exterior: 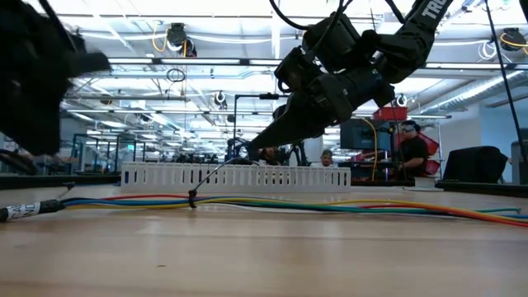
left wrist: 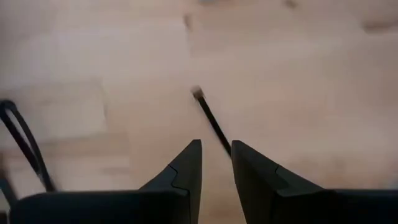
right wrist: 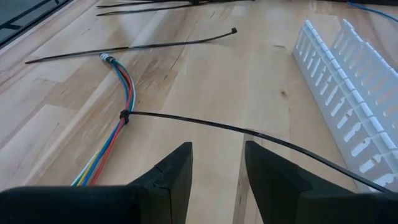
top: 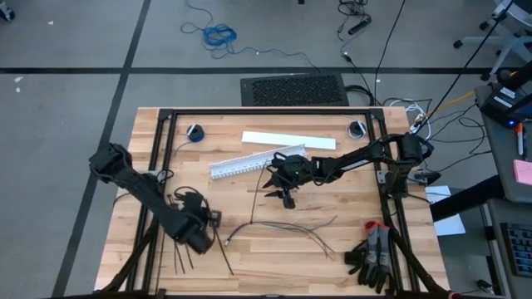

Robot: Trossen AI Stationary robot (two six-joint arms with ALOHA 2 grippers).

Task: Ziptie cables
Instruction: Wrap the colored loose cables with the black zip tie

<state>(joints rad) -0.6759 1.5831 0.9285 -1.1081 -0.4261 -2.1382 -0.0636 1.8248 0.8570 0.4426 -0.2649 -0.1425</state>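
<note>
Right now the cables (right wrist: 124,87) lie flat on the wooden table (top: 332,249), a thin bundle whose long axis runs across the table's near half from left to right in the high view, with a gentle bend along the way and the dark tip (right wrist: 104,57) at its left end. A ziptie (right wrist: 249,134) is already looped around the bundle partway along; its free tail rises off the wood and runs away from the cables at a steep angle toward the white slotted duct (top: 249,162), so it stands roughly crosswise to the bundle. In the low view that tail slants up from the cables to the right gripper (exterior: 264,144), which hangs above the table's middle just in front of the duct; whether it is clamped on the tail I cannot tell, though its own wrist view shows its two fingers standing apart with a clear gap between them. Another ziptie (right wrist: 134,45) lies loose just beyond the dark tip, nearly crosswise to that end of the bundle, and more spare zipties (top: 184,259) lie near the table's front left edge. The left gripper (left wrist: 216,165) sits low over the front left of the table beside the cables' left end, its fingers close together with a narrow gap, a thin black strip (left wrist: 211,121) pointing straight away from that gap along the wood.
</note>
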